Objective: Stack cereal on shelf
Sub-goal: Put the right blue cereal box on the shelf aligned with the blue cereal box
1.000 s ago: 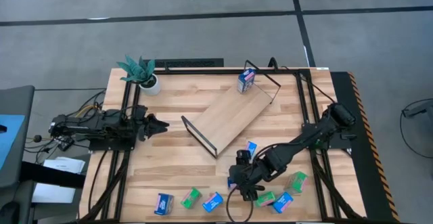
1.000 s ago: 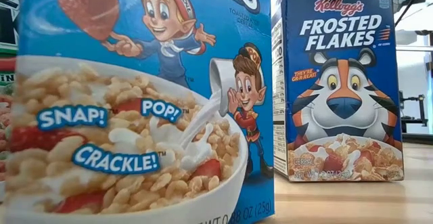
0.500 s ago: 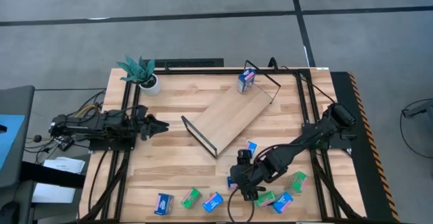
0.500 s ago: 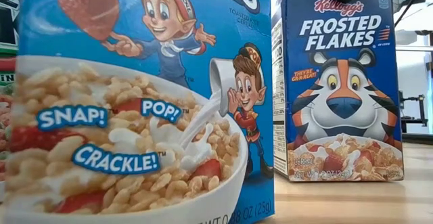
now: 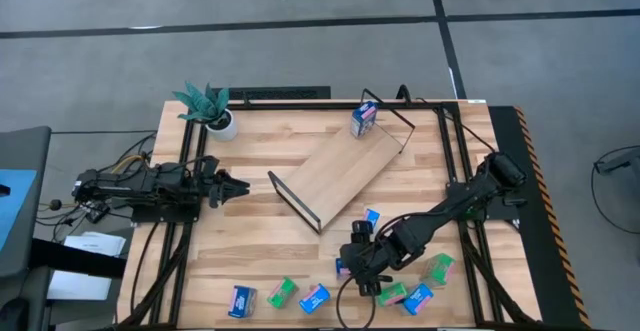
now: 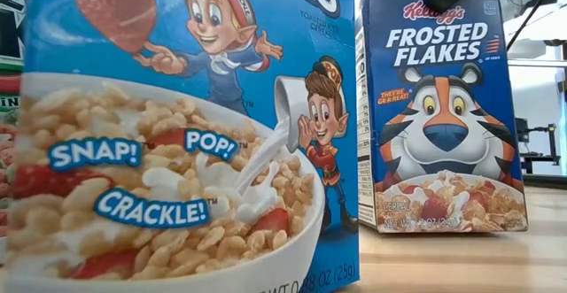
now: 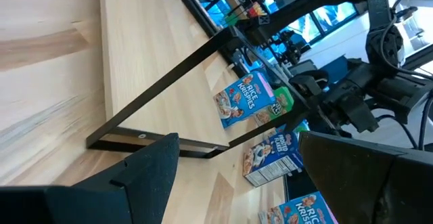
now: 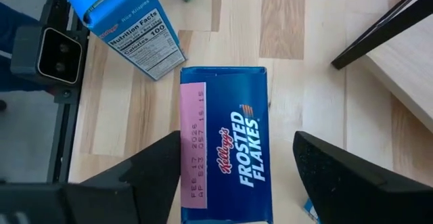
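Observation:
My right gripper [image 5: 357,261] [image 8: 237,146] is open and points down over an upright blue Frosted Flakes box [image 8: 226,116] [image 6: 443,116] near the table's near edge, one finger on each side of its top. Several more blue and green cereal boxes stand around it, such as a blue one [image 5: 314,298] and a green one [image 5: 438,268]. The light-wood shelf [image 5: 335,176] lies slantwise mid-table, with one blue box [image 5: 363,119] standing on its far end. My left gripper [image 5: 235,186] waits open at the table's left side. My right gripper comes at the Frosted Flakes box from above, fingers straddling its top face. One finger [image 8: 159,170] lies against the top's pink-labelled edge [image 8: 189,149]; the other finger [image 8: 338,173] stands apart from the box. The box stands on the table, tipped a little.
A large Rice Krispies box [image 6: 177,134] stands right in front of the low camera. A potted plant [image 5: 210,111] sits at the table's far left corner. Black frame rails [image 5: 455,171] run along both table sides. Bare wood lies between my left gripper and the shelf.
In the low view the Frosted Flakes box has shifted slightly sideways and tipped a little, while my right gripper's dark finger has come lower over its top.

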Controlling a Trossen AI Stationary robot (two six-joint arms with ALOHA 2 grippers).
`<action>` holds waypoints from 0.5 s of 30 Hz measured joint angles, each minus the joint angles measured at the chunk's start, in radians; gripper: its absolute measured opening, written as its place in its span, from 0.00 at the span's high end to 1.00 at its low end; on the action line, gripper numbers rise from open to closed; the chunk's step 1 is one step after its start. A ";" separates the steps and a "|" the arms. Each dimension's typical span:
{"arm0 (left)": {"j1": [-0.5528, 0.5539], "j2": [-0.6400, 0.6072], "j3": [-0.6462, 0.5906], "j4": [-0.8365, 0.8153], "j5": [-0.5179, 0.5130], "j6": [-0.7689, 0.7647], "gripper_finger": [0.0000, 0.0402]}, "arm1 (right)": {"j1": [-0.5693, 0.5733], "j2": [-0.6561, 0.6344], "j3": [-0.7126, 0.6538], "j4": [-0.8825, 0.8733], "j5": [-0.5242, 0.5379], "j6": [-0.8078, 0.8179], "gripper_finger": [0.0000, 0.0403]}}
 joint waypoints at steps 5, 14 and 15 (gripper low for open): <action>0.000 0.000 0.000 -0.025 0.000 0.000 0.27 | -0.001 0.000 0.000 0.000 -0.002 0.030 0.28; 0.000 0.000 0.000 -0.025 0.000 0.000 0.27 | -0.001 0.000 0.000 0.000 -0.005 0.041 0.29; 0.000 0.000 0.000 -0.028 0.000 0.000 0.27 | -0.001 0.000 0.000 0.000 -0.005 0.044 0.29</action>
